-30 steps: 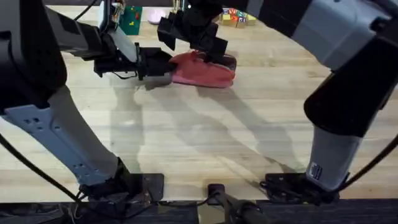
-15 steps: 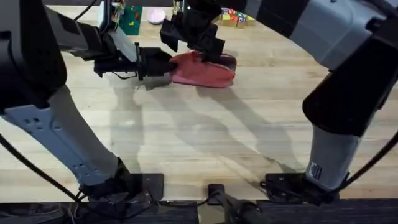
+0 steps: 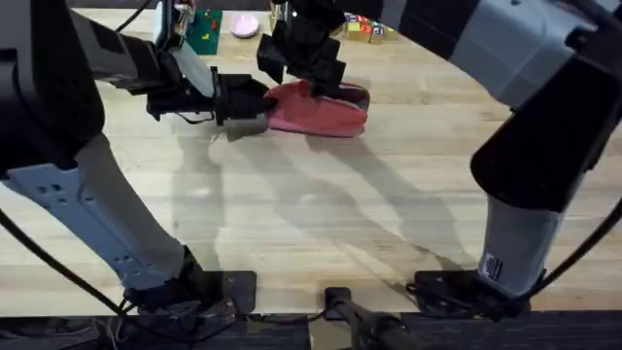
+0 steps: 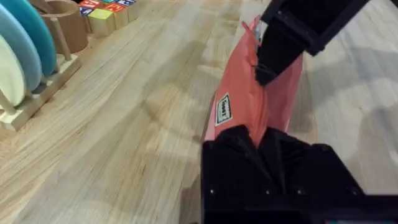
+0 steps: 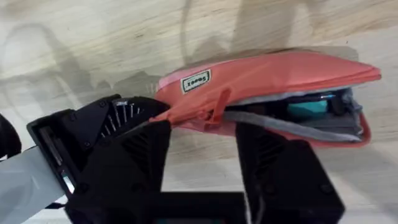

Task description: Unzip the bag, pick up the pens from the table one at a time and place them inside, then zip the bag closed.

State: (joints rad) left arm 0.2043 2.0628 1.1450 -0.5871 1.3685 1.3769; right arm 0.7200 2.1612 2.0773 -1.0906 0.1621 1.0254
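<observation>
The salmon-pink bag (image 3: 328,117) lies at the far middle of the table (image 3: 321,214). My left gripper (image 3: 259,107) is shut on the bag's left end, and the pink fabric is pinched between its black fingers (image 4: 231,146). My right gripper (image 3: 319,82) hangs over the bag's top with its fingers apart on either side of the pink zipper pull (image 5: 217,104). The zipper gapes at the bag's right end (image 5: 323,109), where a teal and a dark shape show inside. The pens are out of view.
Coloured blocks (image 3: 369,27), a green card (image 3: 204,29) and a pink object (image 3: 245,24) sit along the table's far edge. Beside the bag stand a wooden rack with teal discs (image 4: 22,56) and a wooden cup (image 4: 65,25). Bare planks stretch toward the arms' bases.
My right gripper has partly closed over the bag. The bag and my left gripper have stayed where they were.
</observation>
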